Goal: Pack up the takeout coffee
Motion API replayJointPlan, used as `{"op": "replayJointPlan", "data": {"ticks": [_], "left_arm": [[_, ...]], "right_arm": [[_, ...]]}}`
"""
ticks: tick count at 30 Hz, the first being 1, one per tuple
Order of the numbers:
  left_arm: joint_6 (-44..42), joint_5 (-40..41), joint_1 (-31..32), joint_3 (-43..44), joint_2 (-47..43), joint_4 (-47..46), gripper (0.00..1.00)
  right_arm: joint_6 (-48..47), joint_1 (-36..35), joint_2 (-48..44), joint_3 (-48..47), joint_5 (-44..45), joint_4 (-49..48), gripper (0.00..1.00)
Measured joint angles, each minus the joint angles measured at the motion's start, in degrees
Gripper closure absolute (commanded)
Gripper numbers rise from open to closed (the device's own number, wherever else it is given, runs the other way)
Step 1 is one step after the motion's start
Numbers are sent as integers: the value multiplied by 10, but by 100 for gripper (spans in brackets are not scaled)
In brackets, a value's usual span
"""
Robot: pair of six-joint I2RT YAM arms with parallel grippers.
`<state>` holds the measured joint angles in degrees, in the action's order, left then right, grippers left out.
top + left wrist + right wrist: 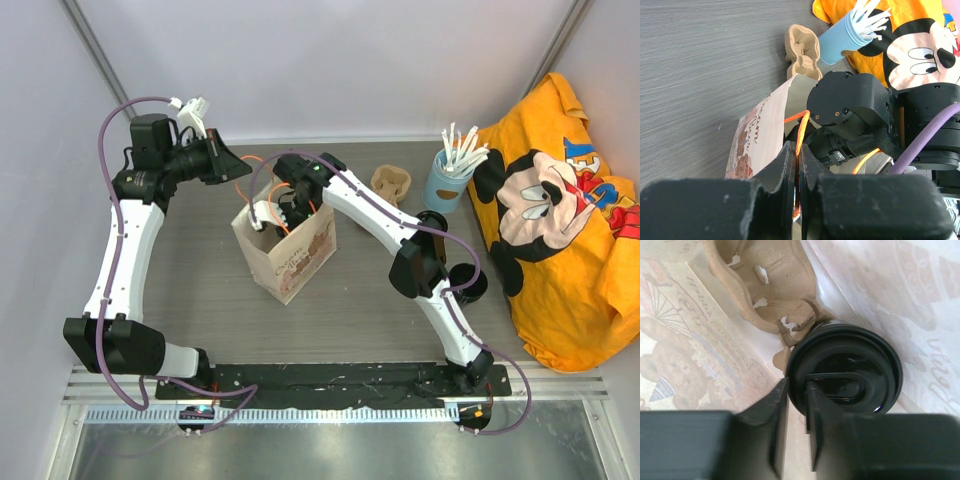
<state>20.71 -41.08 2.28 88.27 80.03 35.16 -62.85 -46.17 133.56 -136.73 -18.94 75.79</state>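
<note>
Packing status: well advanced, not closed out; the takeout coffee (845,370), a small round black cup, sits low inside the paper bag (295,258), tight against 1 end of the cardboard carrier (765,285) that lies in the bag with it; the cup looks upright, its top facing the right wrist camera; whether it is fully seated in a well cannot be told, as torn card hides the joint;

Right gripper (797,390): reached down through the bag mouth, fingers straddling the near rim of the cup, 1 outside and 1 inside, with a narrow gap between them; whether they pinch the rim or stand just free of it cannot be told;

Left gripper (798,150): fingers closed, the orange handle (801,125) of the bag running into the slit between them; judged to be holding the bag mouth up and open for the other arm;

Outstanding, in my judgement: confirm release of the cup; lift the right arm out without snagging carrier or bag wall; let go of the handle;

Noted: 2 other black cups (470,285) and a spare carrier (390,183) stand on the table (200,290) outside the bag; whether they belong to this order cannot be told
</note>
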Motion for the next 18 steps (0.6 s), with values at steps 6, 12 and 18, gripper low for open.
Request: {"op": "replayJointPlan", "data": {"ticks": [6,12,18], "left_arm": [[0,0,0,0,0,2,91],[0,0,0,0,0,3,91],[0,0,0,0,0,3,91]], "right_arm": [[0,0,0,0,0,2,64],[2,0,0,0,0,5,52],[4,0,0,0,0,7,43]]}}
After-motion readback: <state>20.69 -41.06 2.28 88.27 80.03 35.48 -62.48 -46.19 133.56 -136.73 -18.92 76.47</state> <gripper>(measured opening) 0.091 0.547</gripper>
